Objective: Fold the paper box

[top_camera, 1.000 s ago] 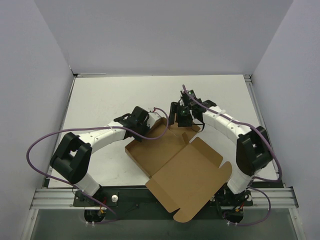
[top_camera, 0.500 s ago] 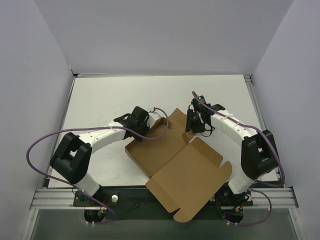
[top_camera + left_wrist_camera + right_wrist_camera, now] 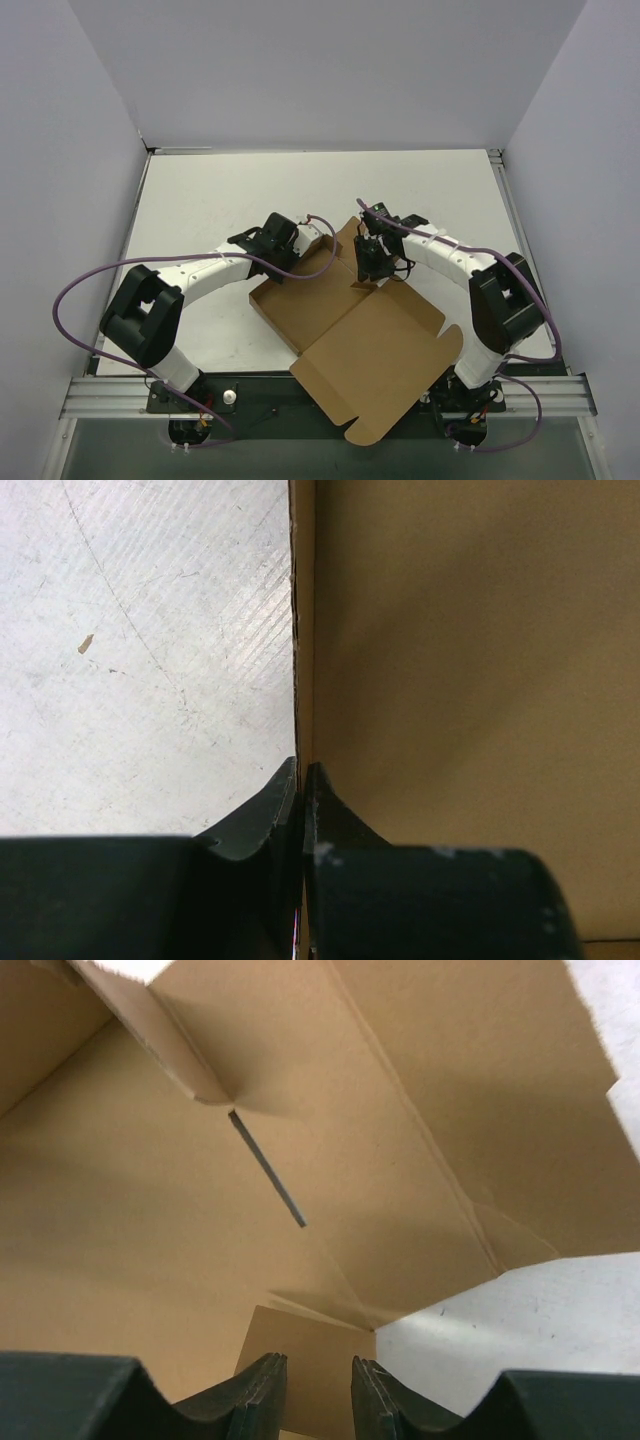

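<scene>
Lying on the worktop (image 3: 220,200), the paper box (image 3: 340,310) is half formed, its broad lid panel spread flat. The left pincer (image 3: 302,780) is clamped tight on the box's upright left wall. The right pincer (image 3: 318,1370) is over the box's far-right flap, its fingers a narrow gap apart and gripping nothing.

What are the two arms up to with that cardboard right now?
Both arms are working on the paper box, which lies only partly folded on the table. The left hand is shut on the edge of a raised side wall, holding it upright. The right hand hovers low over the far-right corner flaps, fingers slightly apart, gripping nothing that I can see. The big lid panel lies flat towards the arm bases, not yet folded over.
</scene>
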You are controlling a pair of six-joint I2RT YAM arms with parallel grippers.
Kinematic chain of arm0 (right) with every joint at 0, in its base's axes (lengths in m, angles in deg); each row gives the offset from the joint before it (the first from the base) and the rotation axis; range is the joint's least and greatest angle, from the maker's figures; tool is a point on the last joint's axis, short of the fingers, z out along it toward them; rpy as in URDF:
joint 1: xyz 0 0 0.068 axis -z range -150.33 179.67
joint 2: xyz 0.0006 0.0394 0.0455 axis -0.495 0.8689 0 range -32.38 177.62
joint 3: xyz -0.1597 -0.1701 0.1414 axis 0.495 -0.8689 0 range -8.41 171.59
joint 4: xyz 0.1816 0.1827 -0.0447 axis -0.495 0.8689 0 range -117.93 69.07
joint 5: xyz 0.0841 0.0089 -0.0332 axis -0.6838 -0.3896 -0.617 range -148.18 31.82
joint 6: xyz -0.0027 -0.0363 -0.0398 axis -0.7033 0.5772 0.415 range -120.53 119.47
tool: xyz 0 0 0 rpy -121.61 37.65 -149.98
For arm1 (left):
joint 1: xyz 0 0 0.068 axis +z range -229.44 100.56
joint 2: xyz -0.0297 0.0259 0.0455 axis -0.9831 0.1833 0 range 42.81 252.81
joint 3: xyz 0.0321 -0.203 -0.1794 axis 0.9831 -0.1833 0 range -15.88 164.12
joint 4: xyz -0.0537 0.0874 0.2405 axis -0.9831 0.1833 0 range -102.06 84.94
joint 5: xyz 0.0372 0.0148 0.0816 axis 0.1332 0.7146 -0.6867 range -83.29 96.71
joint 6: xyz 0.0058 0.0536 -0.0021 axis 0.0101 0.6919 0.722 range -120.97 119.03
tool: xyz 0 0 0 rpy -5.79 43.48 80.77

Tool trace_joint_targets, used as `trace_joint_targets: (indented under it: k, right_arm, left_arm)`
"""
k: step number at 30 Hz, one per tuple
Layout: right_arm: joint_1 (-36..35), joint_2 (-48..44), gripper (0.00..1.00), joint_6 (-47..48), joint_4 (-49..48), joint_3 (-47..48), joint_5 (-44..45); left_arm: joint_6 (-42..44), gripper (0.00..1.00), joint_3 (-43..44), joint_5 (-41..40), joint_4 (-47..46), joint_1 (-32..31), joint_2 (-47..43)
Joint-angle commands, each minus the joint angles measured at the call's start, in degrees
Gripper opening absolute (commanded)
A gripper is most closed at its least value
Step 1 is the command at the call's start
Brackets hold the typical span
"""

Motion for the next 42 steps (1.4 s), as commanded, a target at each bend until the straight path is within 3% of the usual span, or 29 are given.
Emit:
trace_joint_targets:
  k: [1,3,6,9,20,33,37,39,42]
  right_arm:
    - [-0.62,0.01,0.35,3.47,6.24,2.38,-4.19]
    - [0.69,-1.91,0.39,3.56,6.85,3.52,-4.11]
    - [5.77,-4.2,0.59,4.62,6.68,6.16,-6.03]
    - [9.48,-3.25,0.63,8.47,6.07,9.32,-7.09]
    - [13.09,9.5,0.66,24.74,3.17,18.56,-9.99]
    - [16.43,18.47,0.64,24.66,1.58,18.83,-19.75]
    - [16.43,17.95,0.52,23.43,1.5,16.89,-21.41]
    - [16.43,16.28,0.42,23.34,1.32,15.4,-22.47]
    - [16.43,14.08,0.4,23.43,0.79,13.73,-22.66]
  left_arm:
    - [0.92,0.04,1.77,-1.08,-0.85,0.15,-1.88]
    - [1.54,0.04,1.33,0.32,-1.29,0.06,-2.23]
    - [2.51,0.04,0.62,1.99,-1.9,0.06,-2.84]
    - [2.95,0.03,0.45,2.61,-2.08,0.06,-3.02]
    - [4.18,0.0,-0.43,4.99,-2.52,-0.12,-4.34]
    - [4.0,0.0,-0.08,4.98,-2.35,-0.47,-3.81]
    - [3.04,0.0,0.71,4.63,-1.82,-0.56,-3.55]
    - [2.68,0.0,0.88,4.46,-1.56,-0.56,-3.63]
    - [2.68,0.0,0.97,4.19,-1.47,-0.64,-3.81]
